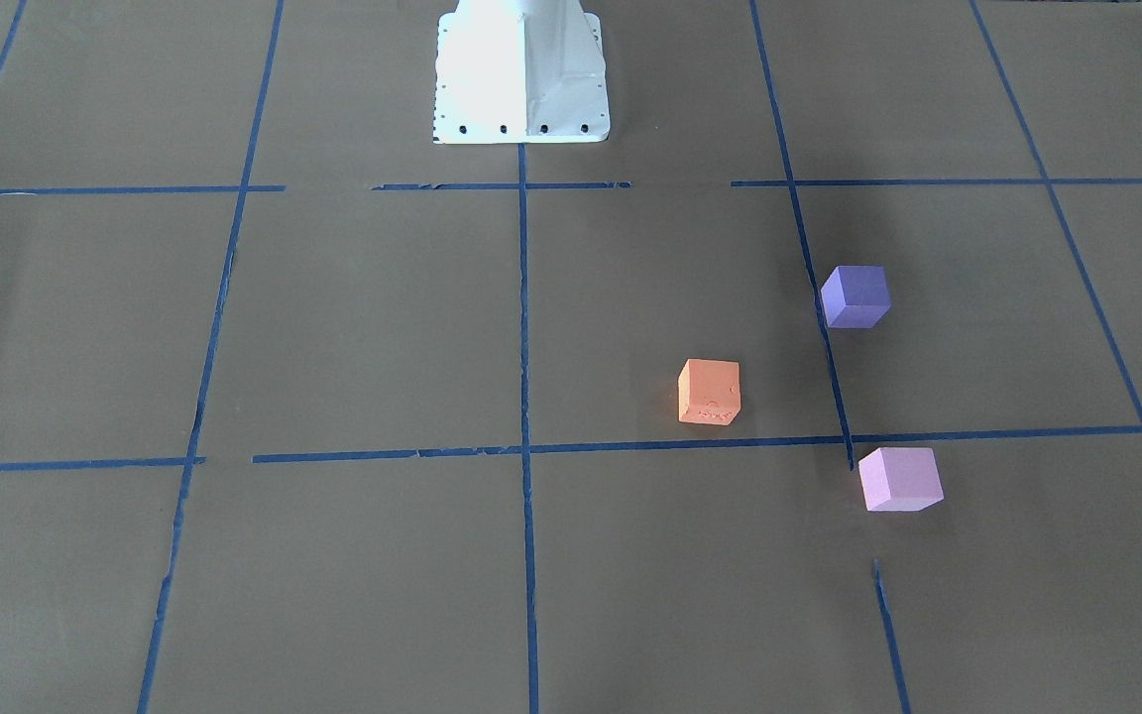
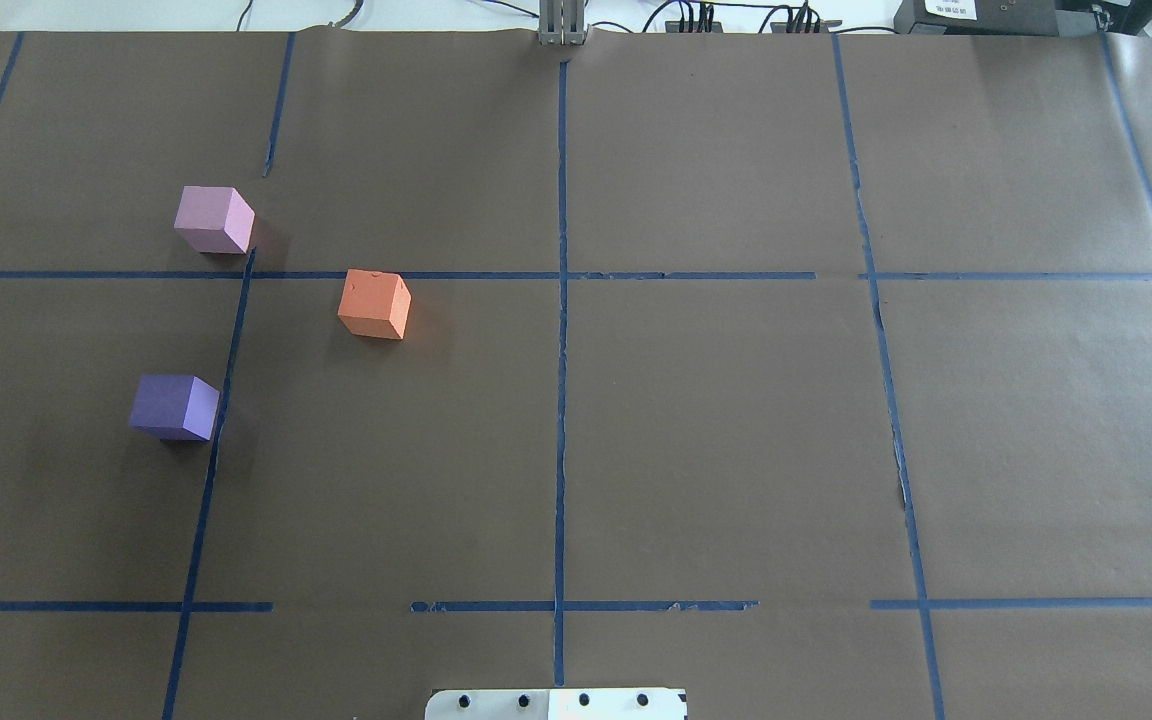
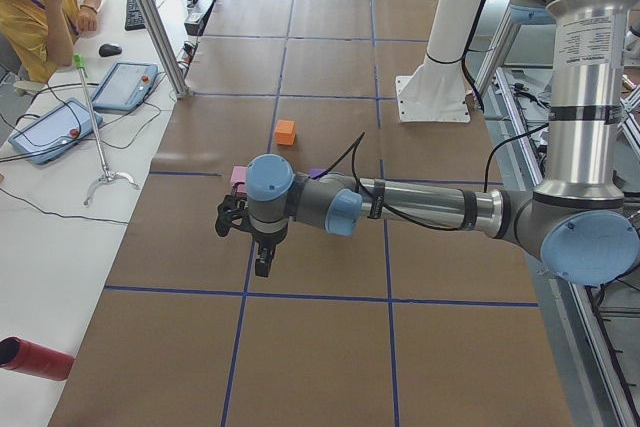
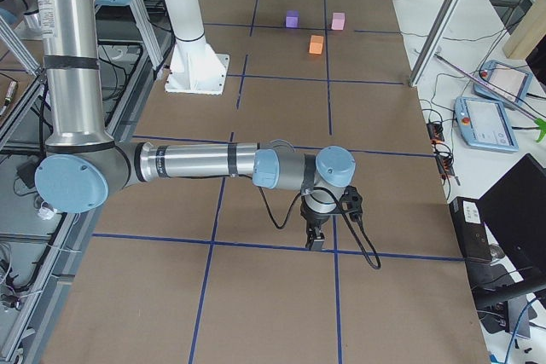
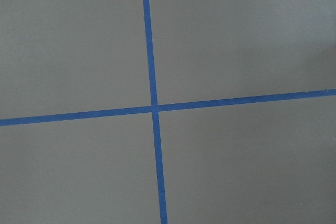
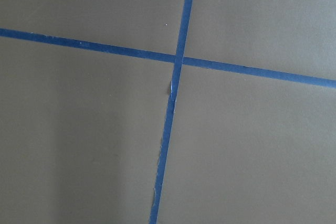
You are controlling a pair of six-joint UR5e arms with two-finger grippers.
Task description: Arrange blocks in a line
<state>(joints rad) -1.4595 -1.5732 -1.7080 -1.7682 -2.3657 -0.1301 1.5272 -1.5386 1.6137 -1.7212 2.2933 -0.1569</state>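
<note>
— Where are the blocks?

— All three sit on the robot's left half of the desk (image 2: 716, 440), well apart from one another, in a triangle and not in a line. The pale pink block (image 2: 214, 219) is farthest from the robot, just past a crosswise strip of the blue tape (image 2: 562, 400). The orange block (image 2: 374, 304) lies just on the robot's side of that strip, closer to the desk's middle. The violet block (image 2: 174, 407) is the nearest to the robot, right beside a lengthwise strip.

— And the arms?

— Both are stretched out high towards the desk's two ends. The left hand (image 3: 262, 269) points straight down above a tape line, away from the blocks. The right hand (image 4: 315, 243) hangs the same way at the far end, a long way from them.

— Wide or narrow?

— I cannot tell for either hand; they show only from the sides, and each wrist camera sees just brown paper and a tape crossing. Neither hand touches a block.
</note>
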